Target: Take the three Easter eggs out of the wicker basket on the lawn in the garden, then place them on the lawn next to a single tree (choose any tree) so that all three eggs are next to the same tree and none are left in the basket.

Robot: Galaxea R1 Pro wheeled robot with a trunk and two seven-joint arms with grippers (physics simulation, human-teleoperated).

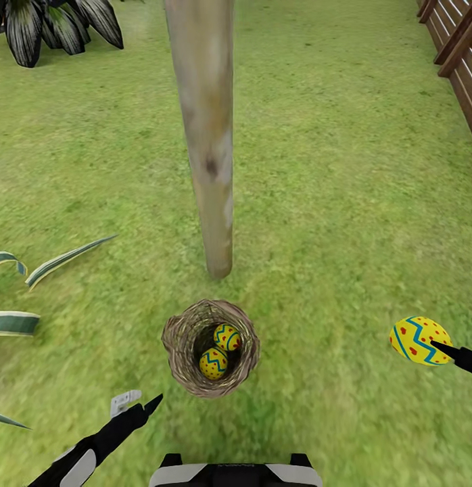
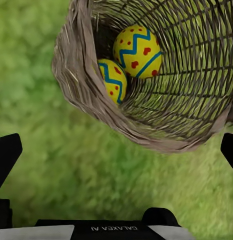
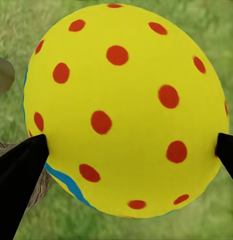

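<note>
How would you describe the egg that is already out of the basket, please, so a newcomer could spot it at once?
Start at the pale tree trunk rising from the lawn; the wicker basket sits at its foot. Off to the basket's right, the right gripper holds one yellow egg with a blue zigzag and red dots. The other two eggs lie inside the basket.

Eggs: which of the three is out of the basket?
The egg gripped in the right claw, over the lawn. The other two eggs lie inside the basket.

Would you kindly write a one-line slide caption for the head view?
Right gripper holds one Easter egg over the lawn; two eggs remain in the wicker basket below the tree.
</note>
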